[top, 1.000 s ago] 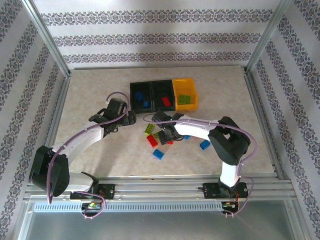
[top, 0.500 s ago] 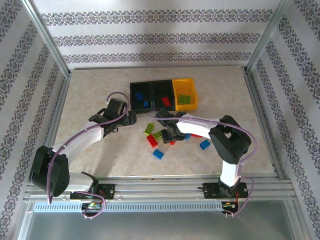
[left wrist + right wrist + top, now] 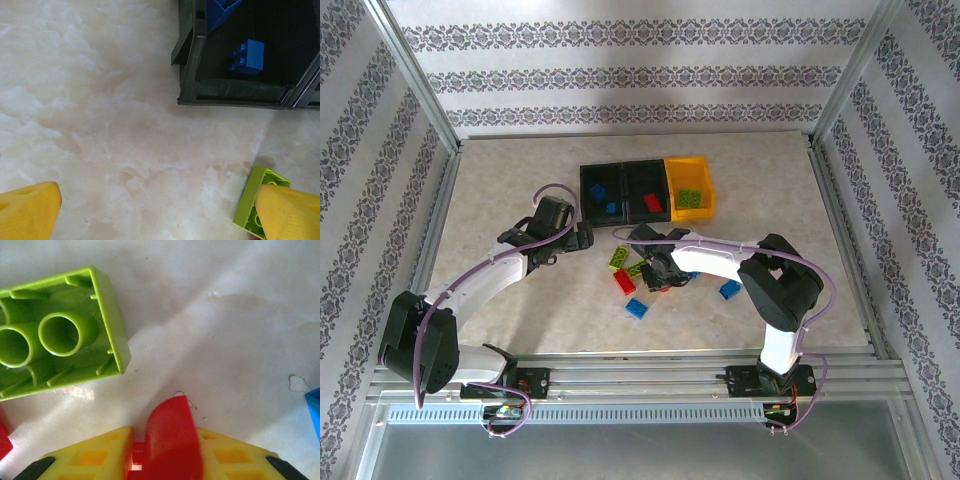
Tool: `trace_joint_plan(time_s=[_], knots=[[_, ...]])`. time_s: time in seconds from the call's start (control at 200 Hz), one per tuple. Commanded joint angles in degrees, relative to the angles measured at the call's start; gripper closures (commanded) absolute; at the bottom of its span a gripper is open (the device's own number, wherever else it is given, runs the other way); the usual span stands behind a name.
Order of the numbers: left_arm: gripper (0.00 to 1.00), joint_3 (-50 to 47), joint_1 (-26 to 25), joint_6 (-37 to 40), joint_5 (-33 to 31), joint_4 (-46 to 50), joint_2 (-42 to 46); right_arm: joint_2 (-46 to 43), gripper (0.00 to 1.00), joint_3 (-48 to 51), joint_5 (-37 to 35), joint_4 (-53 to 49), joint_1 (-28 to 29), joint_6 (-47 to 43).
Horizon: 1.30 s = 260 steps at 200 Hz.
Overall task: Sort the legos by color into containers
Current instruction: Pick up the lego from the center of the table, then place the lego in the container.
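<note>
Centrally on the table (image 3: 510, 190), the left black plastic bin (image 3: 583, 190) holds blue studded bricks (image 3: 611, 208), the middle black bin (image 3: 645, 164) a red brick (image 3: 653, 203), the yellow bin (image 3: 708, 192) a lime brick (image 3: 690, 198). The right gripper (image 3: 662, 268) pinches a second red brick (image 3: 172, 420); the left gripper (image 3: 160, 210) gapes.

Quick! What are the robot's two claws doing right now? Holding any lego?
Left gripper: jaws open, holding nothing.
Right gripper: jaws closed on a red lego.
</note>
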<state>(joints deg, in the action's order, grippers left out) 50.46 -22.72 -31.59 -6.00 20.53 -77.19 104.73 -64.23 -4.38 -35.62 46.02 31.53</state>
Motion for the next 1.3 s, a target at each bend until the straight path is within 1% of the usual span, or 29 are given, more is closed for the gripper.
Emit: trace_joint_plan(time_s=[0.0,0.11,0.245,0.38,0.53,0.695,0.849,0.959,1.139,1.294], knots=[[0.00,-0.19,1.02,-0.31,-0.17,0.23,0.48,-2.31,0.70,-0.38,-0.85,-1.69,0.56,0.42],[0.00,-0.57,1.13,-0.31,-0.40,0.30,0.98,-3.50,0.74,-0.81,-1.37,-1.91,0.56,0.38],[0.00,-0.62,1.27,-0.14,-0.68,0.55,1.28,-5.42,0.75,-2.05,-3.15,-2.68,0.33,-0.18],[0.00,-0.66,1.39,-0.22,-0.34,0.04,1.39,-6.89,0.75,-5.74,-5.13,-2.41,-1.14,-2.09],[0.00,-0.54,1.41,-0.35,-0.15,-0.21,1.44,-5.83,0.75,-11.89,-6.47,-0.69,-2.68,-4.24],[0.01,-0.69,1.49,-0.49,-0.06,-0.23,1.81,-1.44,0.75,-18.93,-9.45,1.25,-4.35,-5.90],[0.00,-0.58,1.46,-0.13,-0.24,0.30,2.03,3.68,0.76,-25.24,-9.77,3.17,-6.53,-7.28],[0.00,-0.90,1.62,-0.31,-0.29,0.27,2.34,7.60,0.76,-29.46,-8.96,3.28,-8.31,-7.61],[0.00,-1.33,1.64,-0.49,-0.33,0.30,2.32,12.35,0.75,-33.93,-5.20,4.01,-10.75,-7.25],[0.00,-1.35,1.95,-0.42,-0.08,0.21,2.04,16.28,0.74,-37.27,-4.58,4.46,-11.77,-7.43]])
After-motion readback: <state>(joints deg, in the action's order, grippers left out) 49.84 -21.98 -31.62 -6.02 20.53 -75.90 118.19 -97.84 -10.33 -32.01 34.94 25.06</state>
